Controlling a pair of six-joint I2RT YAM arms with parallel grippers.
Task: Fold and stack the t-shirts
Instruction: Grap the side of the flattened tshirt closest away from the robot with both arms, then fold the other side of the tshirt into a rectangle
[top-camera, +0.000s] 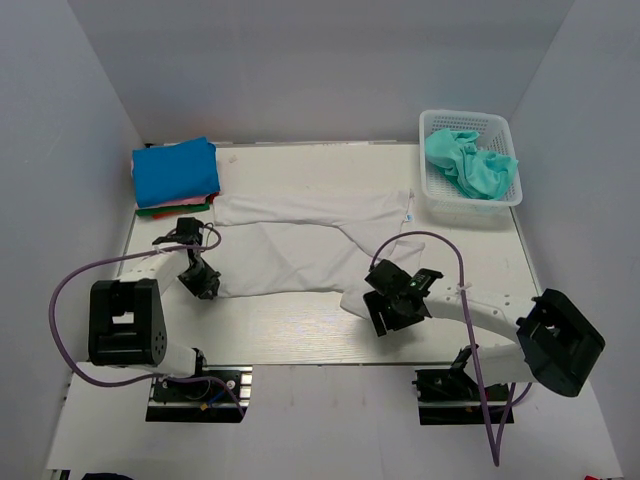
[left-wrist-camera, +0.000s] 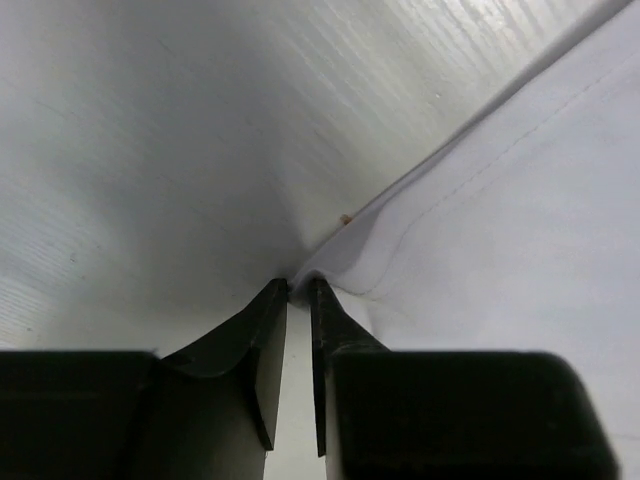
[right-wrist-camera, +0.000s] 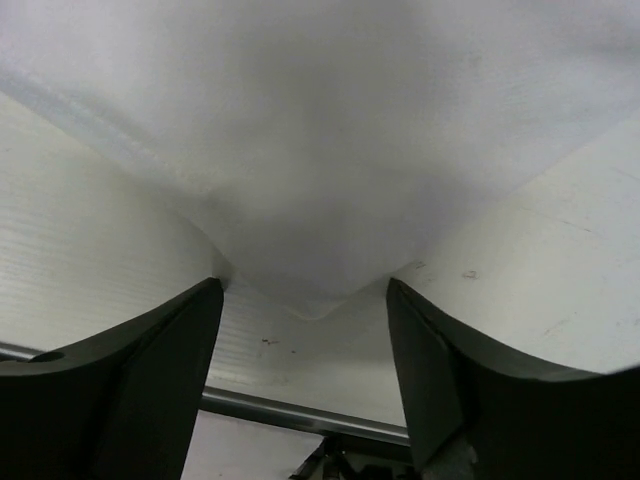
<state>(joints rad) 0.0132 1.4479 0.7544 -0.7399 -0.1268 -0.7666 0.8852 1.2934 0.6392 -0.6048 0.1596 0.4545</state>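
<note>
Lying spread across the middle of the table (top-camera: 300, 335): white t-shirt (top-camera: 300, 235), body flat, near-right part bunched up. — A

Who's got hold of it? — B

The left gripper (top-camera: 203, 283) is at the shirt's near-left corner. The left wrist view shows its fingers (left-wrist-camera: 262, 340) pressed almost together with the cloth edge nipped at the tips, and the fabric puckers up there. — A

And the right? — B

The right gripper (top-camera: 392, 310) sits over the bunched near-right end with its fingers (right-wrist-camera: 150, 370) spread wide. The right wrist view shows a fold of the white cloth sagging between the tips. Can't tell if either pad touches it. Nothing clamped. — A

Other shirts? — B

Folded stack at the far-left corner with a blue t-shirt (top-camera: 175, 170) on top. Pink, green and red edges (top-camera: 168, 207) peek out underneath on the near side. The stack's right edge is just beside the white shirt's far-left corner. Can't tell if they touch. — A

Far right? — B

A white lattice basket (top-camera: 505, 190) in the far-right corner holds a crumpled teal t-shirt (top-camera: 470, 165). It stands near the white shirt's far-right end but apart from it. — A
</note>
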